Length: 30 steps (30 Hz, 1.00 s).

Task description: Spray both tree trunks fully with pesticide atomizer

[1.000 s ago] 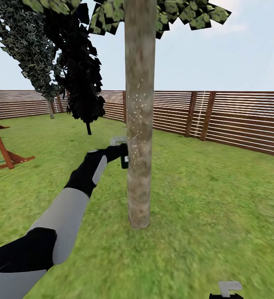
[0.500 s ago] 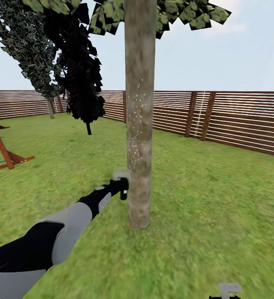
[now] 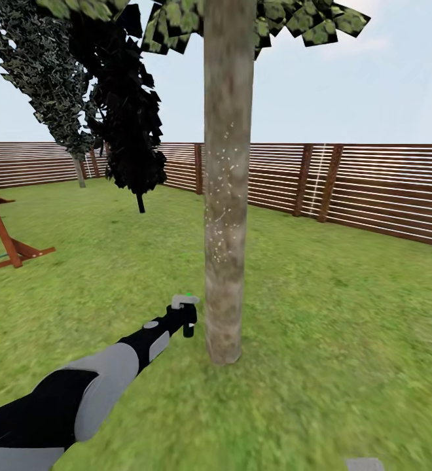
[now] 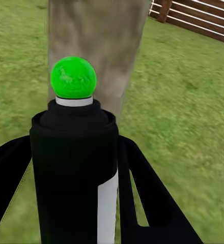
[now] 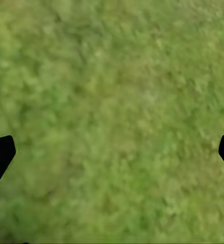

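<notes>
A thick grey-brown tree trunk (image 3: 226, 196) rises from the lawn just ahead, with pale spray specks on its middle stretch. My left gripper (image 3: 184, 320) is shut on the pesticide atomizer (image 3: 186, 313), holding it low beside the trunk near its base. In the left wrist view the atomizer (image 4: 74, 173) is a black body with a white label and a green spot on top, and the trunk (image 4: 96, 46) stands close behind it. The black fingers (image 4: 152, 203) press on both of its sides. My right gripper (image 5: 112, 152) hangs open over bare grass.
A brown slat fence (image 3: 353, 186) bounds the lawn behind the tree. Two dark narrow cypress-like trees (image 3: 127, 118) stand at the back left. A wooden play frame (image 3: 6, 239) is at the left edge. Open grass lies to the right.
My left arm has dropped with the atomizer from the trunk's mid-height to near its base. The view has shifted slightly, and the right arm has slid lower in the picture.
</notes>
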{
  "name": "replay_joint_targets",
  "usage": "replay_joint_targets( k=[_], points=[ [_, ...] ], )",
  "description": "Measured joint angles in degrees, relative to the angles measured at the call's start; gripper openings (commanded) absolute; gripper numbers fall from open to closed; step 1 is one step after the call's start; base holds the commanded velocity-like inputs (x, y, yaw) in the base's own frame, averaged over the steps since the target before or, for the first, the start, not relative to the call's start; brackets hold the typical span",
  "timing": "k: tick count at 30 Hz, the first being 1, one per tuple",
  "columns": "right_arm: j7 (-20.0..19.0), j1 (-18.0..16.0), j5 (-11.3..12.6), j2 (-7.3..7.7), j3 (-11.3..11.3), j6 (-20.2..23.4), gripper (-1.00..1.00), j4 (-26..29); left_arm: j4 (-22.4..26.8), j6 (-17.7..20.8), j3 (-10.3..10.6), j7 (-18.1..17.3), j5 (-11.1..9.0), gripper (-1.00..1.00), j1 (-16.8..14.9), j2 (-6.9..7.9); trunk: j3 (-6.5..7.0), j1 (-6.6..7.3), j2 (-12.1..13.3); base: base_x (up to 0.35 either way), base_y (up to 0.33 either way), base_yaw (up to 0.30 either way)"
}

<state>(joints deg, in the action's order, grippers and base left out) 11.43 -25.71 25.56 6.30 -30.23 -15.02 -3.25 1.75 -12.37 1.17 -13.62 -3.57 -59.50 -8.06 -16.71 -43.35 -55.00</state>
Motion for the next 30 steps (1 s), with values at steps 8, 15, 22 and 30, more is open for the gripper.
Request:
replay_joint_targets(
  k=[8,15,22,30],
  points=[
    [0.01,0.12,-0.07,-0.37,-0.01,-0.1,1.0,0.0,0.0,-0.02,-0.01,0.0,-0.01,-1.0,0.0,-0.07,0.0,0.0,0.0,0.16,0.187,-0.205],
    [0.01,0.13,-0.07,-0.49,-0.01,-0.1,1.0,0.0,0.0,-0.03,-0.01,0.0,0.02,-1.0,0.0,-0.06,0.0,0.0,0.0,-0.017,0.148,-0.135],
    [0.0,0.13,-0.12,-0.5,-0.01,-0.1,1.0,0.0,0.0,-0.03,-0.01,0.0,0.01,-1.0,0.0,-0.05,0.07,0.0,0.0,0.044,0.342,-0.155],
    [0.0,0.13,-0.16,-0.53,-0.01,-0.1,1.0,0.0,0.0,-0.03,-0.01,-0.08,0.03,-1.0,0.0,-0.05,0.18,0.0,0.0,0.16,0.331,-0.182]
  ],
)
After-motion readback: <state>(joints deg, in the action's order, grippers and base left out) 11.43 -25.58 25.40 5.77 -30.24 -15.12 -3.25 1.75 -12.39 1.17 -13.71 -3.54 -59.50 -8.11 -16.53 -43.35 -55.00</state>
